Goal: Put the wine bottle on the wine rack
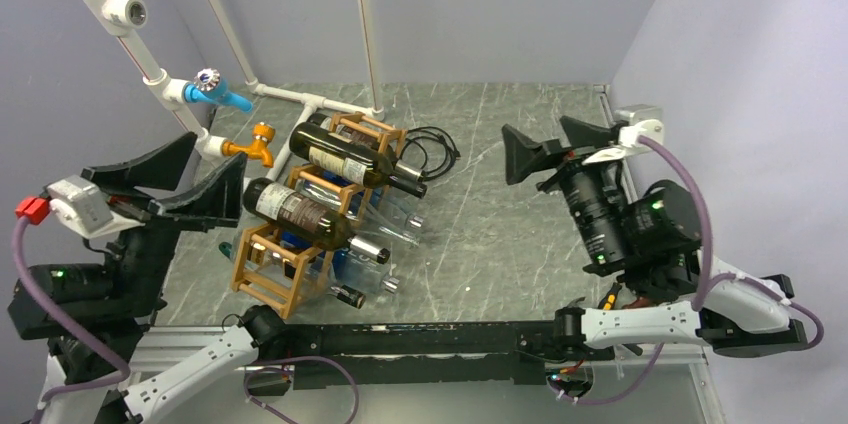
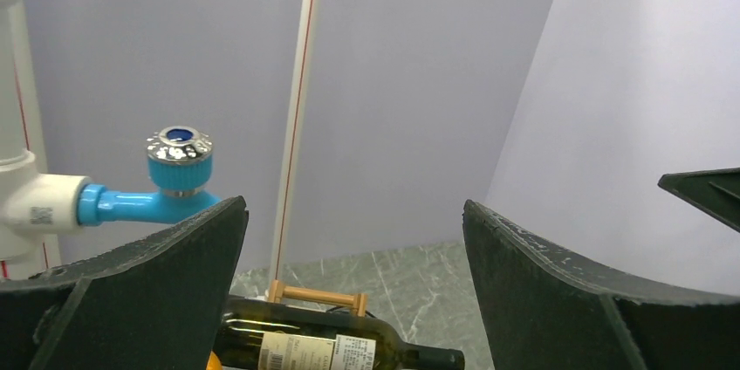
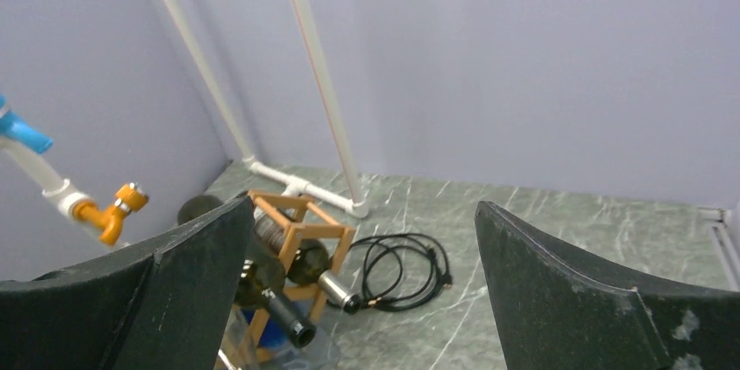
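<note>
The wine rack (image 1: 268,274) of orange-brown sticks stands at the left of the table; it also shows in the right wrist view (image 3: 301,229). Several bottles lie in it. A dark green wine bottle (image 1: 350,162) lies across the top, neck to the right, and shows in the left wrist view (image 2: 323,348). A second dark bottle (image 1: 300,212) lies below it. My left gripper (image 1: 195,176) is open and empty, raised left of the rack. My right gripper (image 1: 545,149) is open and empty, at the right of the table. Each gripper also shows in its own wrist view, the left (image 2: 353,239) and the right (image 3: 362,248).
White pipes (image 1: 320,102) with a blue tap (image 1: 215,89) and an orange tap (image 1: 255,144) run along the left and back. A coiled black cable (image 1: 430,149) lies to the right of the rack's back end. Purple walls close in the left, back and right.
</note>
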